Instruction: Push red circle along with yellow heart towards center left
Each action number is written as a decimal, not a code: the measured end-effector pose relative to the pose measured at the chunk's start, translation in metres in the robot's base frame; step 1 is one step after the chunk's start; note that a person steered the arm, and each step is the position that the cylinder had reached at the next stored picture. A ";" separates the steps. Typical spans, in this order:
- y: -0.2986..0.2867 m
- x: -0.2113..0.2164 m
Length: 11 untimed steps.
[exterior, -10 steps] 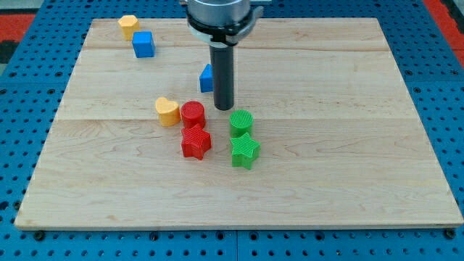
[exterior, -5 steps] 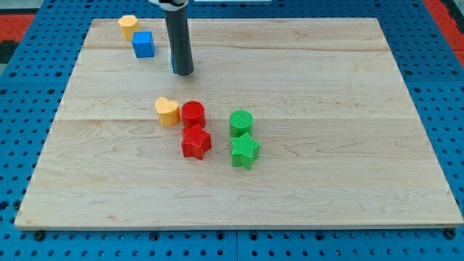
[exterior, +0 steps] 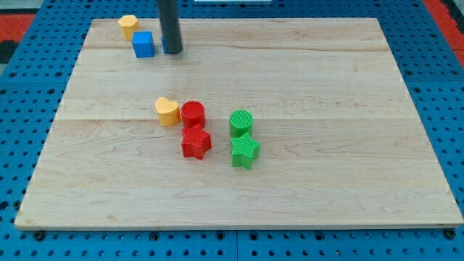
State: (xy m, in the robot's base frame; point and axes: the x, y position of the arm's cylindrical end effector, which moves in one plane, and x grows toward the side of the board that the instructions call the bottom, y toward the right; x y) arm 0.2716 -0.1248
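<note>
Wooden board on a blue pegboard surface. Far-left corner: yellow block, blue cube. Mid-board, left of centre: yellow heart touching red circle; red star just nearer. Beside them: green cylinder, green star.

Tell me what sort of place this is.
Probably a robotics lab test bench: a wooden board lies on blue perforated matting, small toy-like blocks such as the red circle and yellow heart sit on it, and my tip stands near the blue cube.
</note>
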 end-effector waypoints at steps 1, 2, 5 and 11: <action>0.041 0.004; 0.159 0.046; 0.189 0.205; 0.013 0.166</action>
